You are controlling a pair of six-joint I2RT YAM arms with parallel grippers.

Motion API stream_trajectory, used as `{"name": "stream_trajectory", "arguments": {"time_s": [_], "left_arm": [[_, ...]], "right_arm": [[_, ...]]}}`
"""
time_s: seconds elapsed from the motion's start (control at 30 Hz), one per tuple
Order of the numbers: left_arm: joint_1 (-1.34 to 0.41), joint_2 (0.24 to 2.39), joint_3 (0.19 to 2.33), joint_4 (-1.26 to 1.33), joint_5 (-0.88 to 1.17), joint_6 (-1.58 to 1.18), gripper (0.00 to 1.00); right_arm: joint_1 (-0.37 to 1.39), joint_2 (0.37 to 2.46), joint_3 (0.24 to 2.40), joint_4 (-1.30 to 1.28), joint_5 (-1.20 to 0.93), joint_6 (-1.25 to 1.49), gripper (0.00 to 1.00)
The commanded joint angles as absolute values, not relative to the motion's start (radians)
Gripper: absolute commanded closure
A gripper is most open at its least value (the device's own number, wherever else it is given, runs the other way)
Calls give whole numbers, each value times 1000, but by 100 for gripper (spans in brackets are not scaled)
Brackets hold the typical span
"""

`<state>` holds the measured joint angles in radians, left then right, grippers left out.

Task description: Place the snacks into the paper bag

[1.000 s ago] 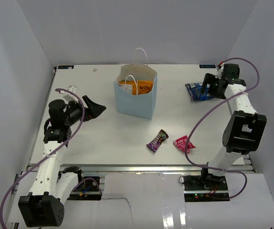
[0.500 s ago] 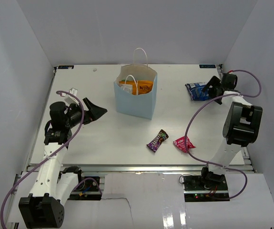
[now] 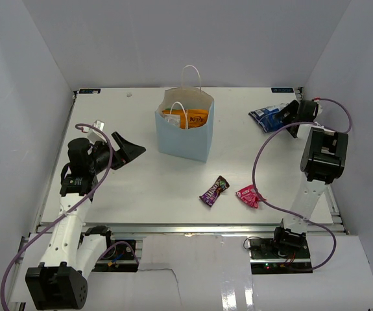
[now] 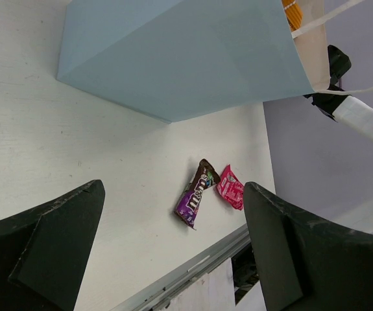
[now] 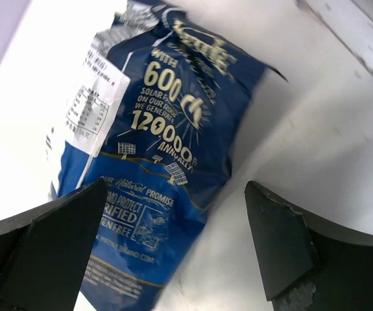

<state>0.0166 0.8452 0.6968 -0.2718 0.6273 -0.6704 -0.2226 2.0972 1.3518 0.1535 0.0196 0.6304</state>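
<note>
left arm (image 3: pixel 69 207) stands at the left side, elbow bent, wrist about level. left tool (image 3: pixel 129 146) points right, jaws wide apart, nothing between them. right arm (image 3: pixel 321 155) folded tall, reaching far right. right tool (image 3: pixel 286 119) low, angled left, jaws spread wide.

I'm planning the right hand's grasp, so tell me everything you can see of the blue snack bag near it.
The blue snack bag is a glossy, crinkled foil packet, dark blue with cream lettering, small solar-panel drawings and a white panel carrying a nutrition table. It looks puffed; its far end is blurred. It lies on the white table near the far right corner. The right hand is open, one finger either side; contact cannot be told.
</note>
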Motion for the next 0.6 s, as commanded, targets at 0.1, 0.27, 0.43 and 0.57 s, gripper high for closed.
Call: {"name": "stream_trajectory", "arguments": {"time_s": [0.1,0.27,0.43,0.57], "left_arm": [[17,822,730,-285,617,-696,2],[17,808,721,-296,617,-693,2],[17,801,712,-305,621,-684,2],[17,793,696,-304,626,-675,2]], "right_arm": [[-230,2207,1393,320,-96,729,7],[-235,2258,1400,442,-296,729,36],[-236,2275,1385,451,-425,684,64],[-241,2218,1292,471,-517,632,84]]}}
